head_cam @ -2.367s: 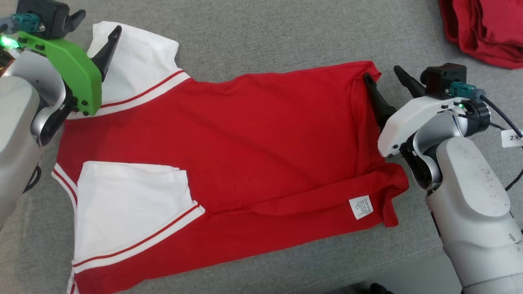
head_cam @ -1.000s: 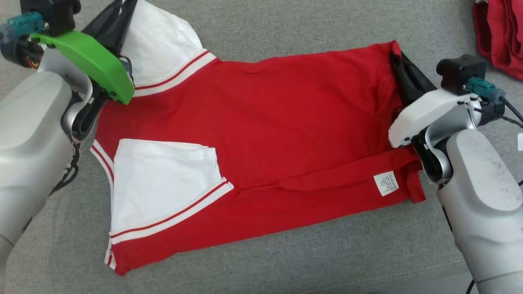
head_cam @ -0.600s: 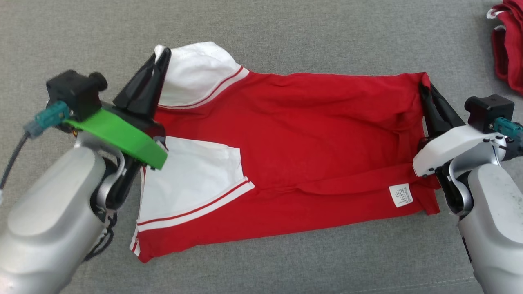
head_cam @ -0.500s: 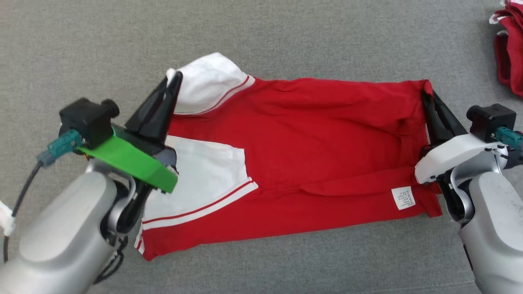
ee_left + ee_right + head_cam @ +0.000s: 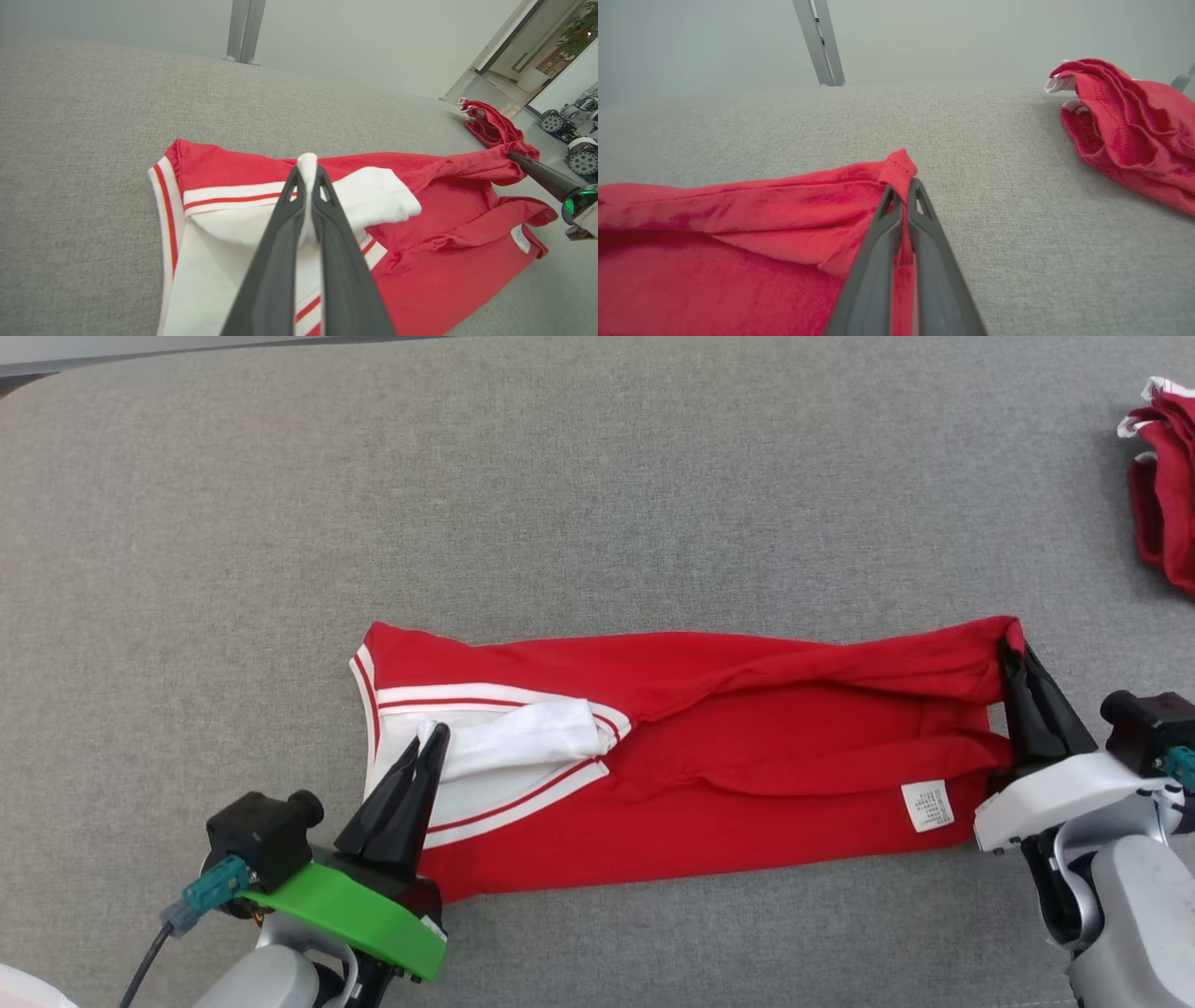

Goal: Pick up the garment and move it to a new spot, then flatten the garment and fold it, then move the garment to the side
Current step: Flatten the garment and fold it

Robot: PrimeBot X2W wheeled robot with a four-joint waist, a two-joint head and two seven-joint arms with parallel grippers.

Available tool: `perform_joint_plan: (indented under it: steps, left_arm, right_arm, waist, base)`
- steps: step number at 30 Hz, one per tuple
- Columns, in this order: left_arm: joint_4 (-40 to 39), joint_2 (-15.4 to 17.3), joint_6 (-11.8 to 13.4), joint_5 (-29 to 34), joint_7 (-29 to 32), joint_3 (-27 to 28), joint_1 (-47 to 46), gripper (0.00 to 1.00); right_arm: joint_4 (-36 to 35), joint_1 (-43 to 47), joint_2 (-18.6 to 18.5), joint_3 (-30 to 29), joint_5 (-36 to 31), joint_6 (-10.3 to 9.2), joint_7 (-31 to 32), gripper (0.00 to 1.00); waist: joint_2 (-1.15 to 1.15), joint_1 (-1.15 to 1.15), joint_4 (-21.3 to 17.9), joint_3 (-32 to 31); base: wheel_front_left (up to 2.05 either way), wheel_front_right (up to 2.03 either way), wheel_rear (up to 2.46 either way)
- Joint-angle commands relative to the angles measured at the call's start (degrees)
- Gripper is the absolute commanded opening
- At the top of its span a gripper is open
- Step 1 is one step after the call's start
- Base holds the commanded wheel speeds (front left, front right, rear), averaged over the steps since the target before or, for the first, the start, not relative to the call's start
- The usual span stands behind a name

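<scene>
Garment: a red garment (image 5: 747,784) with white, red-striped sleeves lies stretched between the two pincers, its body resting on the counter (image 5: 597,504).
Fold: a long band of red cloth runs from the right pincer's tips across toward the sleeve end and lies doubled over the layer beneath.
Left pincer: the left pincer (image 5: 431,737) is clenched on the garment's white sleeve (image 5: 523,742). In the left wrist view a nub of white cloth pokes out between its tips (image 5: 307,175).
Sleeve end: the bunched sleeve and the striped cuff lie just beyond and to the right of the left pincer's tips.
Right pincer: the right pincer (image 5: 1013,653) is clenched on the garment's red hem corner, which stands up past the tips in the right wrist view (image 5: 903,186).
Care label: a white care label (image 5: 927,805) lies on the near layer, just left of the right pincer's base.
Red pile: a red pile (image 5: 1162,504) of crumpled cloth lies beyond and to the right of the right pincer, well apart from the garment.
Counter: it has a grey woven cover, bare beyond both pincers.
</scene>
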Motion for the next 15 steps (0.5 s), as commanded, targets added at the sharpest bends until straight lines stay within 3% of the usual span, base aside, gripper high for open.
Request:
perform_joint_plan:
  steps: [1,2,3,4,8,15]
  left_arm:
    - [0.37,-0.48,0.05,0.62,-0.16,0.69,1.21,0.0]
    - [0.62,-0.72,0.21,1.05,-0.16,0.96,1.85,0.19]
    - [0.97,-0.93,0.63,1.95,-0.16,1.48,2.41,0.73]
    - [1.24,-1.38,0.77,2.33,-0.16,2.16,2.84,1.0]
    - [2.18,-3.15,1.25,5.87,-0.17,5.79,4.45,1.0]
    - [0.09,-8.79,2.2,15.73,-0.16,19.18,7.95,1.0]
  right_arm:
    - [-0.43,1.57,0.17,-0.29,0.24,-0.08,-0.62,0.0]
    - [-0.71,2.22,0.4,-0.36,0.42,-0.08,-0.79,0.43]
    - [-1.16,3.0,0.73,-0.4,0.96,-0.08,-1.05,1.0]
    - [-1.5,3.76,0.84,-0.54,1.15,-0.07,-1.22,1.0]
    - [-4.57,7.14,1.28,-0.83,2.59,-0.07,-1.87,1.0]
    - [-9.92,8.1,0.94,-1.8,4.14,-0.07,-1.22,1.0]
  waist:
    - [0.0,0.0,0.01,-0.65]
    - [0.0,0.0,-0.02,-0.86]
    - [0.0,0.0,-0.04,-1.18]
    - [0.0,0.0,-0.01,-1.46]
    - [0.0,0.0,-0.08,-2.88]
    - [0.0,0.0,-0.05,-4.33]
  base:
    - [0.0,0.0,0.0]
    - [0.0,0.0,0.0]
    - [0.0,0.0,0.0]
    - [0.0,0.0,0.0]
    - [0.0,0.0,0.0]
    - [0.0,0.0,0.0]
